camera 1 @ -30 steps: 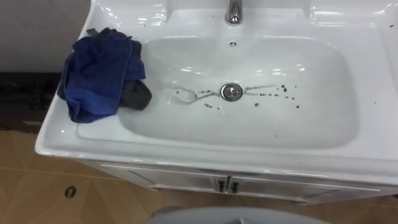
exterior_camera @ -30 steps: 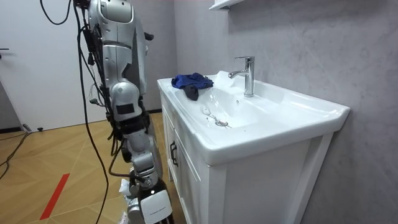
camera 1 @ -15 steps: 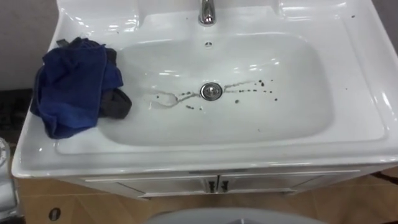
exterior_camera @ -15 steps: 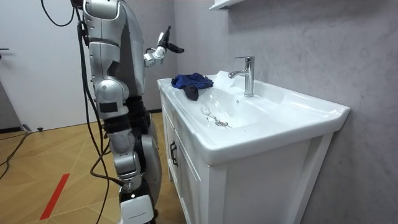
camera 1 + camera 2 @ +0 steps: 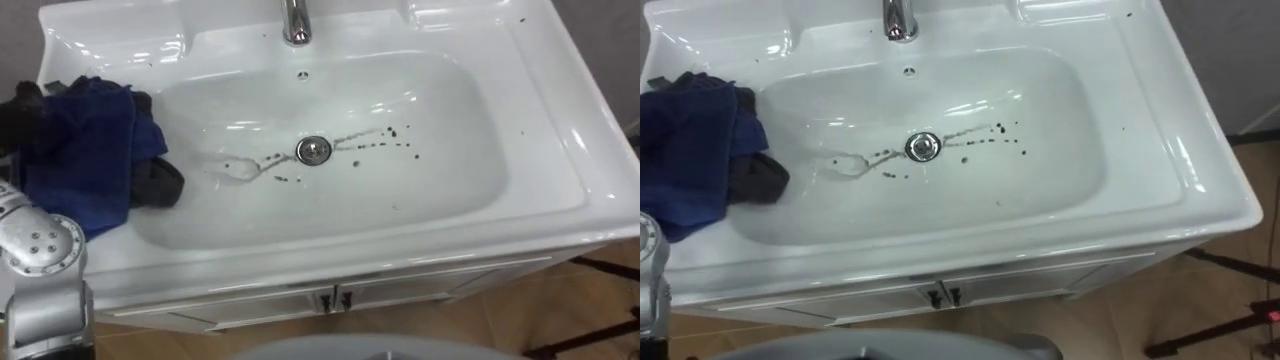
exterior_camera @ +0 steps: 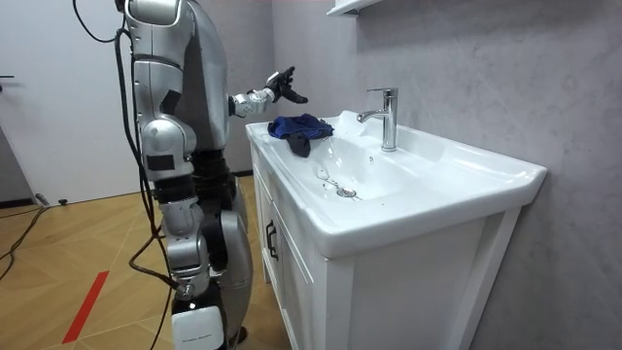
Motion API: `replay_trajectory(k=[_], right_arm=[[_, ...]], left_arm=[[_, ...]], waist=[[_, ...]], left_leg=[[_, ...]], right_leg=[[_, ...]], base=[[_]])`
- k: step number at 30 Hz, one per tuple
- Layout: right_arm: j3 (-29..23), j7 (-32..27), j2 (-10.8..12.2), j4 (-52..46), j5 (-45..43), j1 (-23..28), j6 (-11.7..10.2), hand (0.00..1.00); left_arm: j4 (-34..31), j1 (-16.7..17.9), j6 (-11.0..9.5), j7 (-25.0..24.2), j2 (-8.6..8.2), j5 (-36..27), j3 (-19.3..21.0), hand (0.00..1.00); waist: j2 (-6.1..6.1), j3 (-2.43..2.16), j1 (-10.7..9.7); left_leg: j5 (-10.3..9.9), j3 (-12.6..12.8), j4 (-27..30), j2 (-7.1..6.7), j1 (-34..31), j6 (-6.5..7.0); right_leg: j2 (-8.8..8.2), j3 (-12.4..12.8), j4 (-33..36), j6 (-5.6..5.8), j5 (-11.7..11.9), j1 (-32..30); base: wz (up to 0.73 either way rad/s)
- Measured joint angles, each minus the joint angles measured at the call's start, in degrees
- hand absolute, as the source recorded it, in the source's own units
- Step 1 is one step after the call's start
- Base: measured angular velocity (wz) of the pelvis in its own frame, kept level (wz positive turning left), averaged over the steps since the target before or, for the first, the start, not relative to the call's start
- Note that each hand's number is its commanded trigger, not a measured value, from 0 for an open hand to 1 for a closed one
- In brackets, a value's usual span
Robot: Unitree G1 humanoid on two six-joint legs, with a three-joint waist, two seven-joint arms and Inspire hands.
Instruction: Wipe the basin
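We are hovering our left robot hand (image 6: 282, 87), fingers spread and empty, above the crumpled blue terry cloth (image 5: 85, 150) on the white ceramic basin's (image 5: 540, 150) rim. We are judging the grasp comes next: lowering, then closing. Dark specks (image 5: 395, 135) are lying well beyond the hand, past a dark grey wad (image 5: 160, 185). Nothing seems to be blocking.

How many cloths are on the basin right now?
2. A blue cloth lies on the basin's left rim; a dark cloth pokes out beneath it into the bowl. More could be hidden underneath.
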Motion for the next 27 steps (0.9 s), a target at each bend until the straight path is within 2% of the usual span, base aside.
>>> replay_trajectory(k=[2,4,10,16,19,27], right_arm=[[0.01,0.06,0.55,0.28,-0.05,-0.60,-0.02,0.00],[0.04,0.14,0.76,0.31,-0.06,-0.67,-0.17,0.00],[1.15,1.22,1.03,0.80,-0.07,-0.43,-0.06,0.00],[1.14,0.66,1.35,2.55,0.46,-2.71,-0.11,0.00],[1.13,0.40,1.38,2.65,0.44,-2.94,-0.32,0.00],[1.10,0.34,1.45,2.75,0.43,-3.08,-0.53,0.00]], left_arm=[[1.72,-0.01,0.16,-1.74,-1.23,-0.12,-1.08,0.00],[2.56,-0.01,0.48,-3.10,-1.73,-0.16,-1.79,0.00],[3.74,-0.01,0.52,-5.36,-2.10,-0.15,-4.93,0.00],[4.81,-0.02,0.53,-6.36,-2.20,0.70,-8.71,0.00],[4.81,-0.12,0.52,-7.03,-2.20,2.85,-10.10,0.00],[4.81,-0.19,0.52,-7.42,-2.19,2.86,-11.16,0.00]], waist=[[-0.23,0.04,-0.07],[-0.38,0.13,-0.14],[-0.69,0.58,-0.53],[-0.58,0.78,-1.71],[-0.50,0.77,-2.34],[-0.37,0.77,-3.42]], left_leg=[[0.00,0.36,0.01,0.02,0.29,0.00],[0.00,0.49,0.02,0.05,0.30,0.00],[0.00,0.50,0.00,0.23,0.12,-0.01],[-0.08,0.51,-0.41,0.40,-0.02,-0.15],[-0.08,0.49,-0.36,0.39,0.00,-0.15],[-0.07,0.51,-0.15,0.42,0.24,-0.15]], right_leg=[[0.04,0.56,-0.08,-0.05,0.03,0.11],[0.09,0.69,-0.09,-0.11,0.08,0.11],[0.25,0.95,-0.05,-0.22,0.15,0.18],[0.53,1.32,-0.04,-0.30,0.34,-0.07],[0.58,1.60,-0.09,-0.32,0.37,-0.04],[0.63,2.11,-0.25,-0.32,0.37,-0.06]], base=[[-0.08],[-0.03],[0.00],[0.00],[0.00],[-0.01]])
